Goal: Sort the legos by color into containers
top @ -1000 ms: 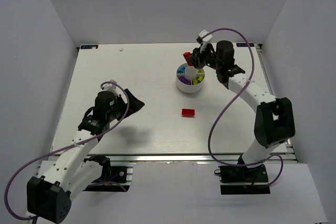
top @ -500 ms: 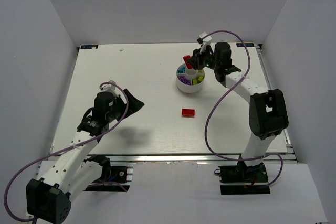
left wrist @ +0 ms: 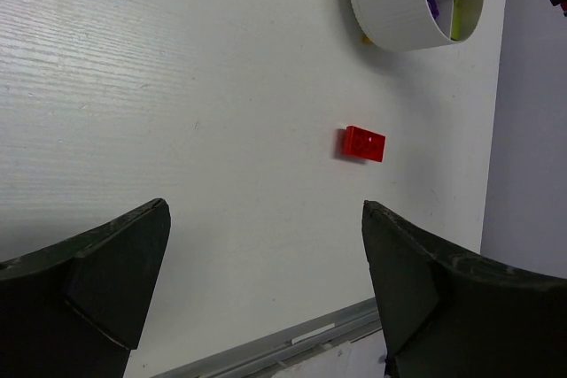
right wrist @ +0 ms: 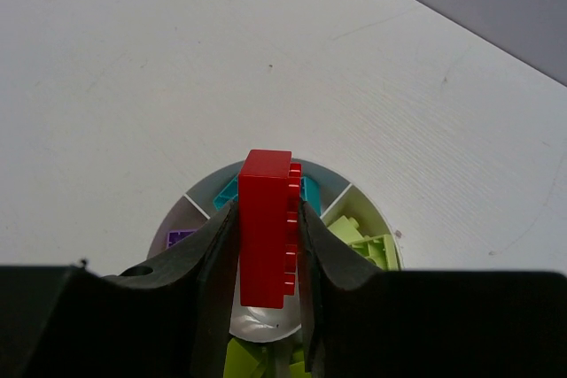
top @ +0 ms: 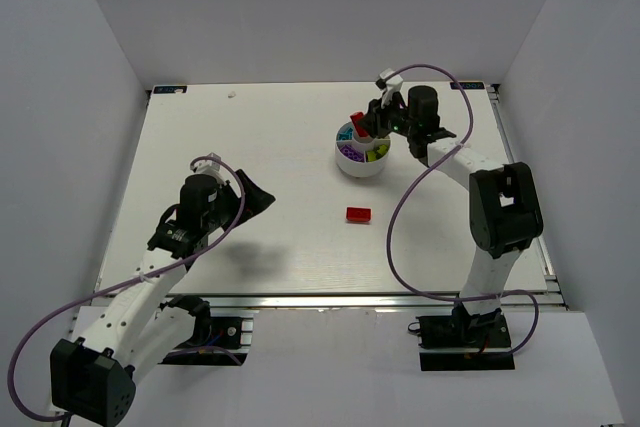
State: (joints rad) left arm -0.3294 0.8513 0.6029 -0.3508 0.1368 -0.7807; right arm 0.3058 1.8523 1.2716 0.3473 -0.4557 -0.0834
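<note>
One red brick [right wrist: 264,185], clamped in the right gripper [right wrist: 266,219], hangs over the dish [top: 361,171]. Align it above the vacant round cup in the middle of the dish; release low. The left gripper [left wrist: 266,258] idles, jaws apart.

1 dish [left wrist: 390,6] stands on 1 table [top: 250,137]. Red bricks: 2, the held brick [right wrist: 265,227] and the loose brick [top: 358,214]. Inside the dish the right wrist view shows at least 1 cyan brick [right wrist: 228,193], 1 purple brick [right wrist: 180,237] in part and at least 2 lime bricks [right wrist: 374,249]; the fingers [right wrist: 211,258] hide the rest, so those totals cannot be told. Arms [top: 462,162]: 2. Grippers: 2, the left gripper [left wrist: 266,214] and the right gripper [right wrist: 266,212]. Purple cables [top: 392,247]: 2, 1 along each arm.
</note>
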